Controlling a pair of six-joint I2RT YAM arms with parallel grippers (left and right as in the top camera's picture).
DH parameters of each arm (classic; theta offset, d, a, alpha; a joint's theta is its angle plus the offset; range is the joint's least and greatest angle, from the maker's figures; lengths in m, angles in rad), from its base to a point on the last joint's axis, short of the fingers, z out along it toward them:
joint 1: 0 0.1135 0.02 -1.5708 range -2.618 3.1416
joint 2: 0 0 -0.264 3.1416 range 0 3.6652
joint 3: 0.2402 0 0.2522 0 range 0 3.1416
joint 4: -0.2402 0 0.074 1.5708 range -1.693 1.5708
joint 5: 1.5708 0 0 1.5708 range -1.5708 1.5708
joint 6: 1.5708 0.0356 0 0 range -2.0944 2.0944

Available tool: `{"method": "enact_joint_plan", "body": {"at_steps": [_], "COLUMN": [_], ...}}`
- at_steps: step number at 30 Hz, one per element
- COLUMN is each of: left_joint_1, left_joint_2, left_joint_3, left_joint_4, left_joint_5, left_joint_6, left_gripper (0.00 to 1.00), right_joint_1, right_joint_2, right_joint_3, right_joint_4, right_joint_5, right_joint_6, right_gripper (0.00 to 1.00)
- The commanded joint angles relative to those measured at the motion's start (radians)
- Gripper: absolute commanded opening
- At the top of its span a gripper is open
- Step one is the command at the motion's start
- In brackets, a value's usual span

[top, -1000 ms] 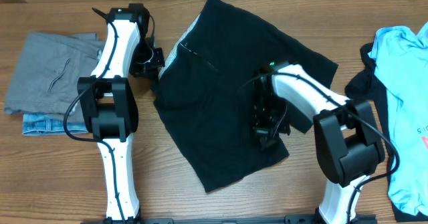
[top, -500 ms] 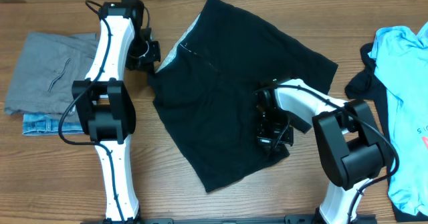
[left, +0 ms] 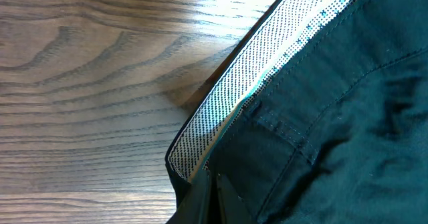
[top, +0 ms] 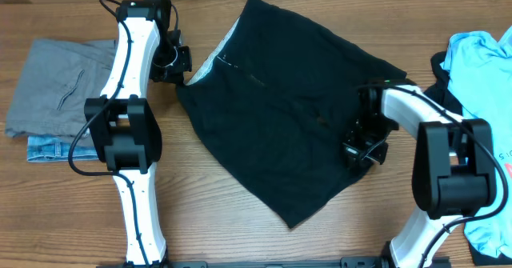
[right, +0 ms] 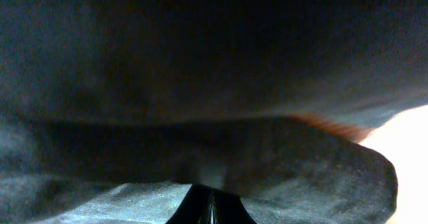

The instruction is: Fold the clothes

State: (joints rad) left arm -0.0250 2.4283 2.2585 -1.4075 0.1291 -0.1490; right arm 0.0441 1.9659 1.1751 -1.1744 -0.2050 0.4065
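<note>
The black trouser-like piece (top: 272,116) of the clothes lies spread flat across the middle of the table. My left gripper (top: 181,73) is at its upper left corner, shut on the waistband. In the left wrist view the fingers (left: 215,196) pinch the black cloth (left: 334,117) just below the dotted white lining (left: 227,110). My right gripper (top: 362,151) is shut on the piece's right edge. Black fabric (right: 200,83) fills the right wrist view, and only the closed fingertips (right: 208,207) show at the bottom.
A folded grey piece (top: 56,84) lies at the far left on a denim piece (top: 50,150). A light blue T-shirt (top: 480,76) lies at the far right over another dark garment (top: 436,100). Bare wood runs along the front edge (top: 264,244).
My right gripper has travelled right with the black piece's edge, drawing the cloth out wider and flatter. My left gripper has shifted slightly up with the waistband corner.
</note>
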Motion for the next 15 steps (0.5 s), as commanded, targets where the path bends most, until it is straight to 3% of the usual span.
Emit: {"method": "enact_joint_plan", "body": {"at_steps": [1,7,15], "left_joint_1": [-0.018,-0.062,-0.131], "left_joint_2": [-0.033,-0.032,-0.032], "left_joint_3": [0.01,-0.032,-0.148], "left_joint_4": [-0.003,-0.011,-0.057], "left_joint_5": [-0.006,-0.008,-0.056], "left_joint_6": [0.023,0.006,-0.135], "left_gripper": [0.04,0.04,0.04], "right_joint_1": [-0.08,-0.158,-0.19], "right_joint_2": [0.018,0.018,0.024], "right_joint_3": [-0.013,0.031,0.17], "right_joint_4": [0.086,0.093,0.119], "right_joint_5": [0.145,0.145,0.145], "right_joint_6": [-0.076,-0.124,-0.196], "right_gripper": [0.04,0.04,0.04]}}
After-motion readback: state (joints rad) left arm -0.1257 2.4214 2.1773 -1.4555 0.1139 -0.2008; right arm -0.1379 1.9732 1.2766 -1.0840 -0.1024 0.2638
